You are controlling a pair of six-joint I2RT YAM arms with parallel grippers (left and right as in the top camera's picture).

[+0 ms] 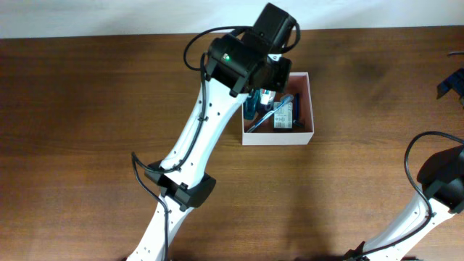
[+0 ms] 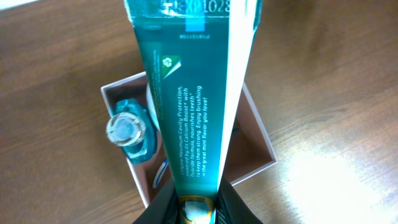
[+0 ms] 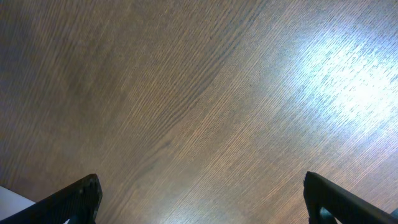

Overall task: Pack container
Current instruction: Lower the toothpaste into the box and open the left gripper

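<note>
— What is the left gripper [image 2: 198, 208] doing?
— It's pinching one end of a teal toothpaste tube [image 2: 193, 106] above the container [image 1: 279, 138]. The tube's crimped end is nearest the wrist camera.
— And the container?
— Right of centre, near the table's [image 1: 87, 109] far edge, mouth up. It looks square, with no clear long axis and its walls parallel to the table edges. A teal bottle [image 2: 127, 130] stands inside.
— The right gripper [image 3: 202, 199]?
— Spread wide over the wood.

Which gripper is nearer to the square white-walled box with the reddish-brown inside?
Left. The left gripper is directly above the box, shut on a teal toothpaste tube. The open right gripper is far to its right, over bare wooden table.
</note>
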